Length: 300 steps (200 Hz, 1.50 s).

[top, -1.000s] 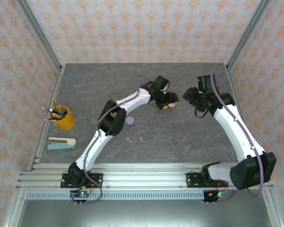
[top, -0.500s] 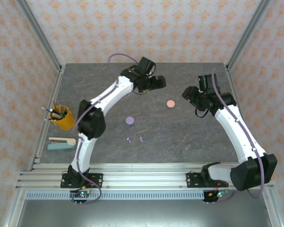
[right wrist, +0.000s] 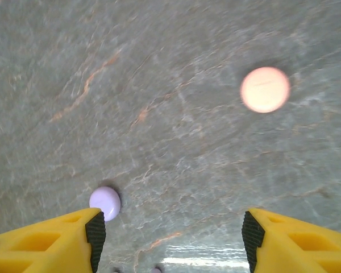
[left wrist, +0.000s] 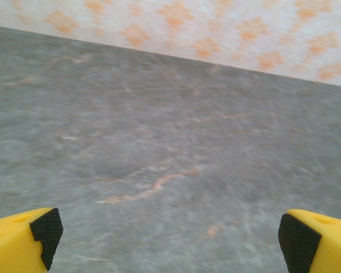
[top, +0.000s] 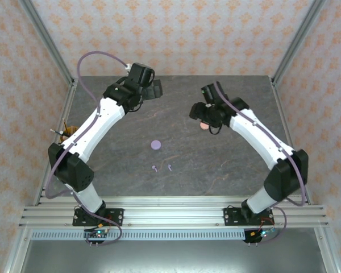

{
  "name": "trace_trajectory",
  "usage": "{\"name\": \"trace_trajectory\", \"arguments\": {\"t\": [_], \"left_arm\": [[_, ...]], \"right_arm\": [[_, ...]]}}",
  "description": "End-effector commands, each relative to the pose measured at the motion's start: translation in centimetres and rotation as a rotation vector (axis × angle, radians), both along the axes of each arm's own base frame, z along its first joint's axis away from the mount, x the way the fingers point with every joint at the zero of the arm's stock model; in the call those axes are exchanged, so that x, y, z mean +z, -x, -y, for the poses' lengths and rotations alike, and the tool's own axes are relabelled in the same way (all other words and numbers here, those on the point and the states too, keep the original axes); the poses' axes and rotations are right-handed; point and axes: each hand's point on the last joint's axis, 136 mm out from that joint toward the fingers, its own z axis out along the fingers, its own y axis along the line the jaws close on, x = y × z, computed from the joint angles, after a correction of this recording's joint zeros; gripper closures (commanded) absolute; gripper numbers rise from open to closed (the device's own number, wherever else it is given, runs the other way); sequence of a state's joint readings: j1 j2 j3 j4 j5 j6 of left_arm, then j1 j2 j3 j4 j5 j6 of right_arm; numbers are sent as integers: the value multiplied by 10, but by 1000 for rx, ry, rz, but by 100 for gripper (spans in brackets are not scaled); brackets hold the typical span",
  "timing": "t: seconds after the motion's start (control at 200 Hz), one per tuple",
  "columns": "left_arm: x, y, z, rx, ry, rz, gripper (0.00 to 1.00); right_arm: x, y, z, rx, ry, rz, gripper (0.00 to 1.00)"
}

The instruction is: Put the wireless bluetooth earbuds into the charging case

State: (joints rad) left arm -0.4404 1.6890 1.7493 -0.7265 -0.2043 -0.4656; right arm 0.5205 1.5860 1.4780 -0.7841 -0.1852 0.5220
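The 2 pale purple earbuds lie unmoved on the near worktop, with the purple case just beyond them. The right gripper has swung left over the pink case, fingers apart and empty. The left gripper has withdrawn far-left, fingers spread wide, holding nothing.

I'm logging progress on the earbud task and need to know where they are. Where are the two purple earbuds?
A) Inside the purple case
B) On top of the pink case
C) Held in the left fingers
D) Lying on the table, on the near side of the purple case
D: the top view shows the purple earbuds lying bare on the table, apart from the purple case, on its side toward the arm bases.
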Motion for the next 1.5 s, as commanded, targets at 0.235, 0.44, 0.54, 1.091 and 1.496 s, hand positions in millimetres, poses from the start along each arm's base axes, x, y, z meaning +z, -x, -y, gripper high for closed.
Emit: {"name": "trace_trajectory", "arguments": {"t": [0.235,0.44,0.54,1.091,1.496], "left_arm": [[6,29,-77,210,-23,91,0],[-20,43,-126,399,105,91,0],[-27,51,-136,412,179,99,0],[-38,61,-136,374,229,85,0],[-52,60,-133,377,248,60,0]], "right_arm": [[-53,5,-95,256,236,-98,32],[-95,10,-133,355,358,-169,31],[-111,13,-146,389,399,-191,27],[-164,23,-173,435,419,-263,22],[-185,26,-177,425,414,-299,29]]}}
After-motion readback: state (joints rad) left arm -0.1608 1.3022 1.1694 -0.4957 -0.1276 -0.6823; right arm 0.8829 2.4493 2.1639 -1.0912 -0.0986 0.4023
